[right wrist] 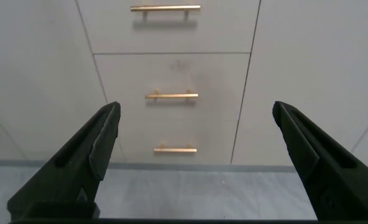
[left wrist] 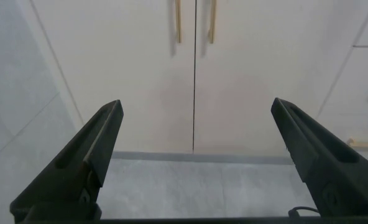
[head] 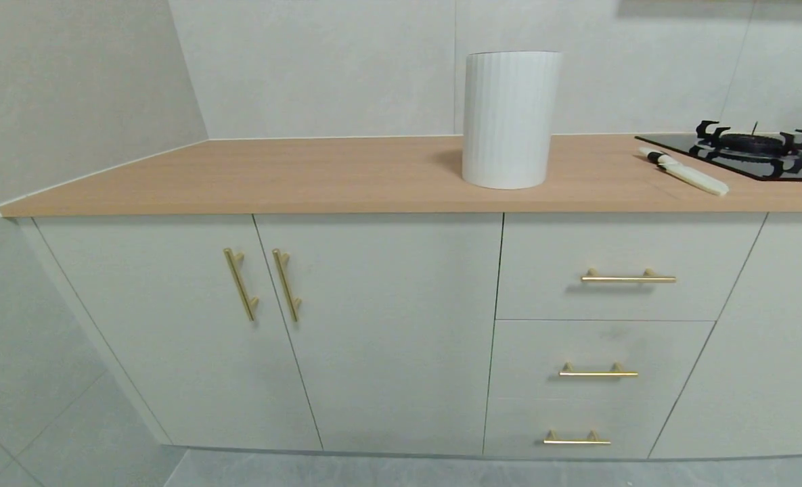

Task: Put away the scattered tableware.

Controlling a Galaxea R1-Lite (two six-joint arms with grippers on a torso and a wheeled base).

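Observation:
A white ribbed cylindrical holder (head: pixel 511 118) stands upright on the wooden countertop (head: pixel 306 176). To its right a cream-handled utensil with a dark end (head: pixel 683 172) lies flat by the hob. My left gripper (left wrist: pixel 195 112) is open, low down, facing the double cabinet doors (left wrist: pixel 194 74) with nothing between its fingers. My right gripper (right wrist: pixel 195 115) is open too, low in front of the drawer stack (right wrist: pixel 174 93), holding nothing.
A black gas hob (head: pixel 756 150) sits at the counter's far right. Below are two cabinet doors with gold handles (head: pixel 263 284) and three drawers with gold pulls (head: pixel 627 277). A tiled wall closes the left side; grey floor (left wrist: pixel 196 190) lies below.

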